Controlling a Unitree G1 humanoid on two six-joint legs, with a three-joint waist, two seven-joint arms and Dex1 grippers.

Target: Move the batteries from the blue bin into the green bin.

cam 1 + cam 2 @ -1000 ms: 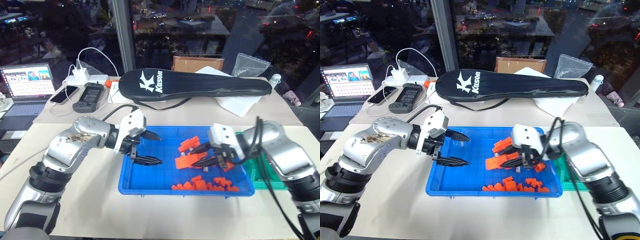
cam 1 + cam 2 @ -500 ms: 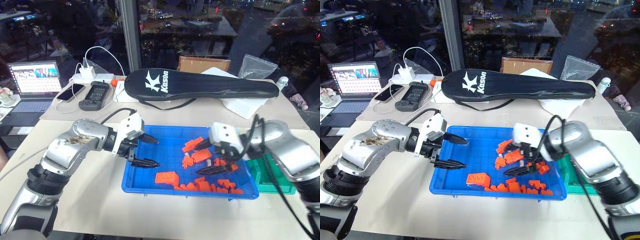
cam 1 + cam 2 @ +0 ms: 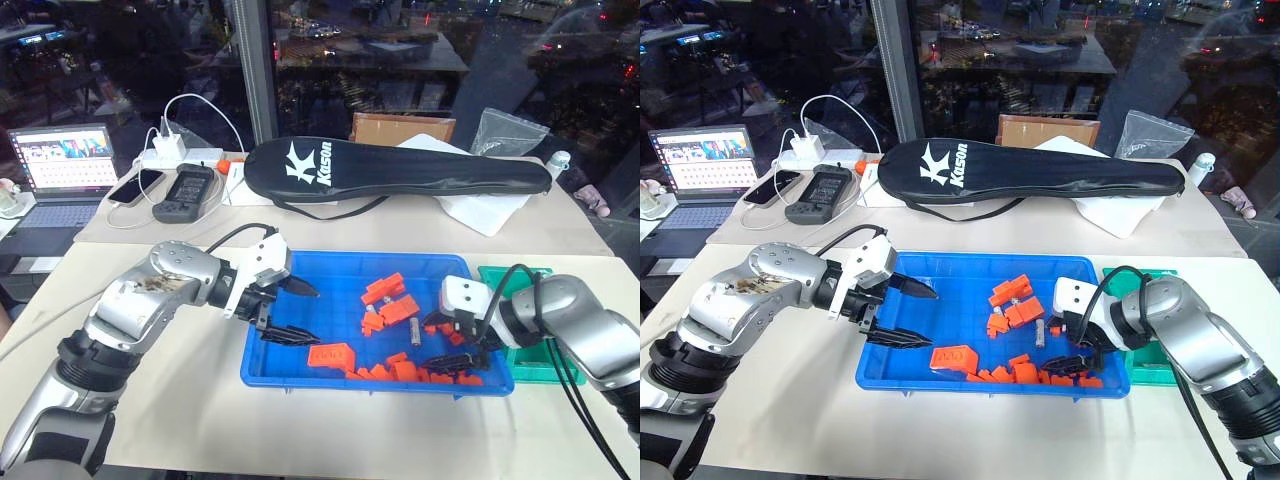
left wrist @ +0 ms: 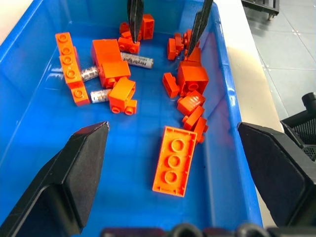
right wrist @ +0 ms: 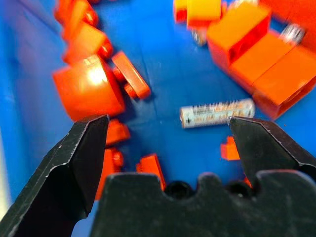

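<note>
Looking down from the head camera, the wide shallow bright-blue plastic tray (image 3: 300, 372) sits at the centre of the pale bench (image 3: 180, 410), with the smaller, deeper green plastic bin (image 3: 530, 365) touching its side at three o'clock. Scattered orange plastic building bricks (image 3: 390, 300) fill the tray's middle and near edge, and one flat orange plate brick (image 3: 330, 355) lies apart toward seven o'clock. The left claw (image 3: 296, 312) hangs over the tray's nine o'clock end, its two black fingers spread apart and empty. The right claw (image 3: 452, 342) sits low among the bricks at the tray's four o'clock corner, fingers likewise spread, gripping nothing. A slim silvery battery (image 3: 413, 329) lies just beside it. A black racket case (image 3: 400, 170) rests at twelve o'clock.

From the left wrist, slim grey batteries (image 4: 134, 60) lie between orange bricks on the blue floor, with the right claw's fingers beyond them.

From the right wrist, one battery (image 5: 217, 113) lies on the blue floor between the wide-apart fingers (image 5: 74, 163), touching neither.
</note>
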